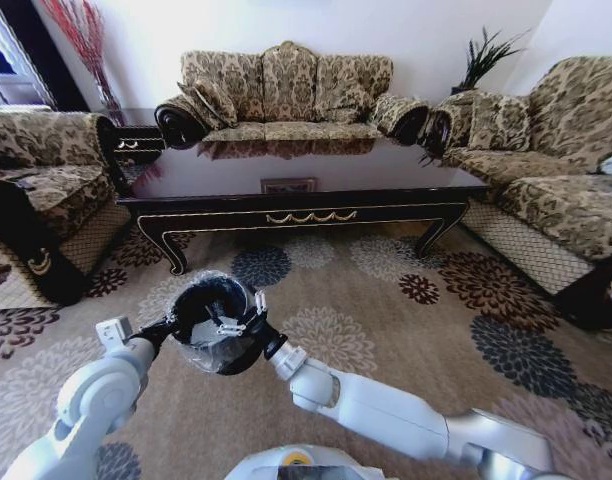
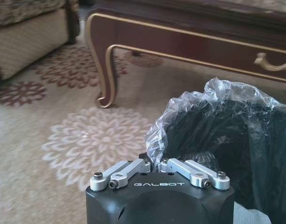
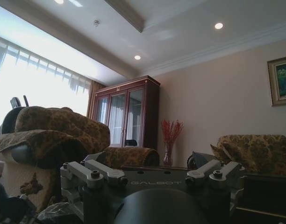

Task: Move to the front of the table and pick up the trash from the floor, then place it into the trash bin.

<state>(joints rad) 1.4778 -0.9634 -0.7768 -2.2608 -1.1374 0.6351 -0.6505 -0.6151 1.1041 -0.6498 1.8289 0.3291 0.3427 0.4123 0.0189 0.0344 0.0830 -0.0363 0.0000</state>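
In the head view, the robot held the small round black trash bin [image 1: 218, 322], lined with a clear plastic bag, above the tan flower-patterned carpet floor [image 1: 386, 310], near the long glossy dark brown table [image 1: 304, 196] with gold trim. The left gripper [image 1: 172, 326] and right gripper [image 1: 254, 322] met the bin at opposite sides.

In the left wrist view, the left gripper [image 2: 159, 164] was clenched on the bin's [image 2: 236, 140] crinkled bag edge.

In the right wrist view, the right gripper [image 3: 154, 179] was open; its linkages stood before patterned sofas [image 3: 59, 135] and a dark wooden cabinet [image 3: 126, 114].
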